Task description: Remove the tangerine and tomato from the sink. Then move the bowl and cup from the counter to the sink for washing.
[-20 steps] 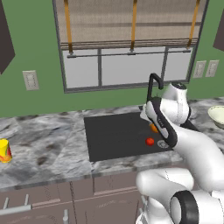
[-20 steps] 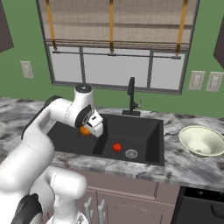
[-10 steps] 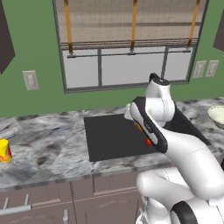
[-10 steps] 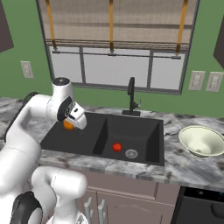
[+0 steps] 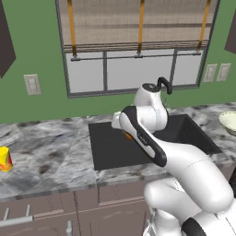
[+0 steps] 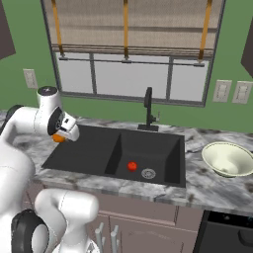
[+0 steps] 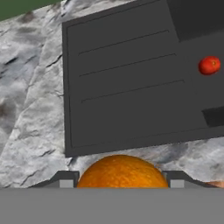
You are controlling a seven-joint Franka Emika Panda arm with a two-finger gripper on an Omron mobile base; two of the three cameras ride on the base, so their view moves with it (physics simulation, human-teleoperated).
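The tangerine point(image 7: 121, 171) sat between the gripper's point(image 7: 121, 180) fingertips point(image 7: 65, 179), its lower half cut off at the bottom of the hand view; in the left base view only a sliver of it point(image 5: 128, 136) showed behind the forearm, and in the right base view the hand covered only its top point(image 6: 59, 138). The arm hid the sink's point(image 5: 110, 147) middle and the tomato in the left base view. Far to the claw's right, the bowl point(image 5: 228, 122) was cut by the picture's edge; far to its left, so was the cup point(image 5: 4, 159).
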